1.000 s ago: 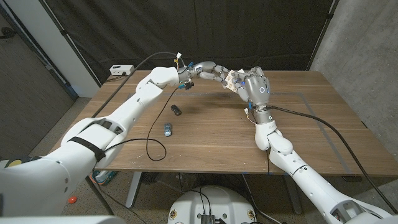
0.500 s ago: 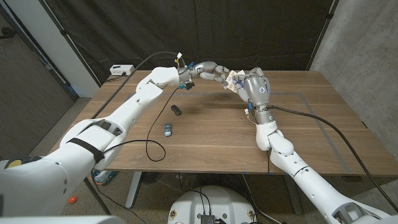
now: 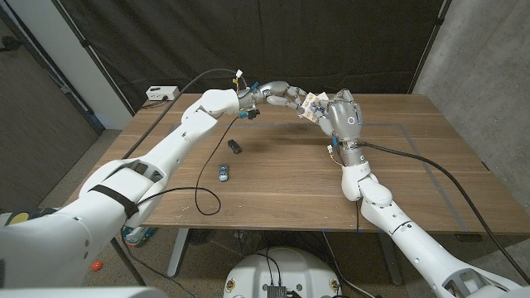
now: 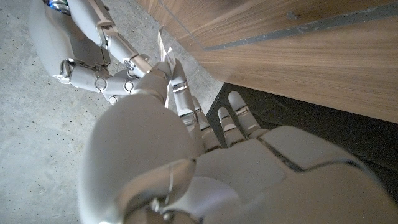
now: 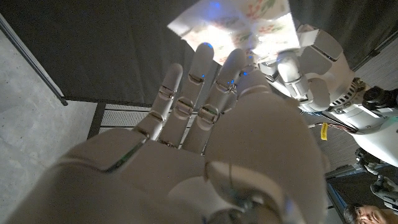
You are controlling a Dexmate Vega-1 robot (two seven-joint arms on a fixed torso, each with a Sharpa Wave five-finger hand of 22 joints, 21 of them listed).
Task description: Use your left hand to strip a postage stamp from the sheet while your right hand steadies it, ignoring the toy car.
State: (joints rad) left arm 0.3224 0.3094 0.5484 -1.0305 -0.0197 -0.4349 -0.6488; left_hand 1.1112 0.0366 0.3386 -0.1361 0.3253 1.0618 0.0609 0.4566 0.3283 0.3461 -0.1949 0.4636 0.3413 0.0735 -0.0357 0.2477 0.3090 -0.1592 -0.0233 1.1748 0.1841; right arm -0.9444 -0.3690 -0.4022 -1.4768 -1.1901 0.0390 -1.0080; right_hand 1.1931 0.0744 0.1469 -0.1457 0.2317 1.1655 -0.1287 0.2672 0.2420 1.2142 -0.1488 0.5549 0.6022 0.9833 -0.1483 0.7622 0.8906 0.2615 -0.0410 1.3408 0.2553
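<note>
Both hands hold the sheet (image 3: 311,105) aloft at twelve o'clock: right hand (image 3: 343,118) grips it, left hand (image 3: 281,96) pinches its edge. A crooked pull could tear it.

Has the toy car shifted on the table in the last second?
No. The toy car sits at the same spot beside the small black object on the table.

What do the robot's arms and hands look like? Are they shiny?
The arms are smooth, glossy white, built from rounded sections. A black band rings the left arm near its elbow. Thin black cables loop off both arms. The left hand and right hand are silvery grey metal with jointed fingers and small screws. The right hand has a blue ring light on its back.
</note>
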